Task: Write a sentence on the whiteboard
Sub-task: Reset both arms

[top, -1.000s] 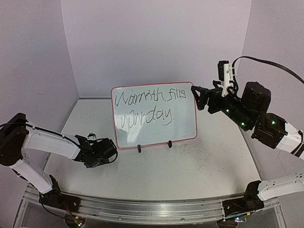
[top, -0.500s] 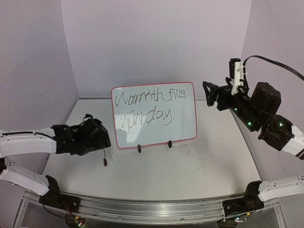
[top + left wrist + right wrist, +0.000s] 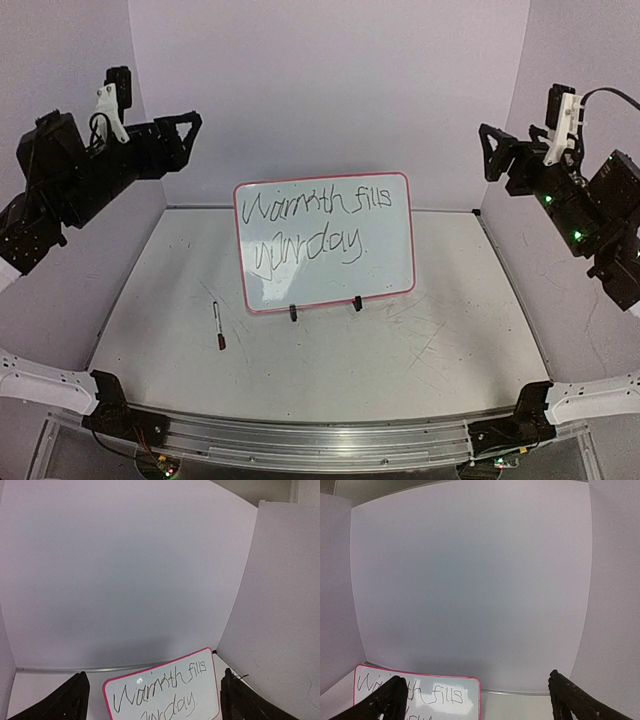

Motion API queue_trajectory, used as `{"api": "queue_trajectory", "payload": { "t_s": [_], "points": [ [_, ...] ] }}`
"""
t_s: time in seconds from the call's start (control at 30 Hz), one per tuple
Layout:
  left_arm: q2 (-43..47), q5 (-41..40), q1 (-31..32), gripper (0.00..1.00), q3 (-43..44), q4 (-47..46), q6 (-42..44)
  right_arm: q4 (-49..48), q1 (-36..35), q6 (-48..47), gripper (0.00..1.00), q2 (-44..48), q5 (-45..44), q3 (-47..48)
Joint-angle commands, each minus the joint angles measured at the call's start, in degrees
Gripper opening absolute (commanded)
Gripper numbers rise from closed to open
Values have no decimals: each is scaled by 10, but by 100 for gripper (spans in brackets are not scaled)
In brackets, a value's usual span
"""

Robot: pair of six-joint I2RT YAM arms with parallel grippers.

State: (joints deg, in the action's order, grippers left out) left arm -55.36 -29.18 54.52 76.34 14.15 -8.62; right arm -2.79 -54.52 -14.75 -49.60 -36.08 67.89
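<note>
1. Marker (image 3: pixel 218 327): lies flat on the table (image 3: pixel 420 350), far below the left gripper (image 3: pixel 185 135) and free of both arms. No finger is near it. Judged set aside because writing is finished.
2. Board (image 3: pixel 325 245): stands on its two clip feet, tilted slightly back, below and between the two grippers and well apart from each. Its face points toward the arm bases, which suits both writing and reading.
3. Sentence (image 3: pixel 315 228): two lines of dark cursive fill most of the board's face, reading roughly "Warmth fills your day". Task judged complete.
4. Left gripper: raised high beside the left wall and aimed inward over the board. Jaws are spread wide, and its wrist view shows one finger (image 3: pixel 70 700) at each lower corner with nothing between them. It holds and touches nothing.
5. Right gripper (image 3: pixel 497 155): raised high beside the right wall, mirroring the left. Jaws are fully apart and empty, touching nothing. The posture reads as parked clear of the work.
</note>
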Motion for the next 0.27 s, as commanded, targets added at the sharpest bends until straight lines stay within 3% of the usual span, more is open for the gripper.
{"api": "queue_trajectory", "payload": {
  "t_s": [0.0,0.23],
  "points": [
    [-13,65,-2,92,63,-60,133,-12,0,-13,98,11,-24,35],
    [9,88,-2,93,57,-104,151,-59,0,-5,98,44,1,-15]
  ]
}}
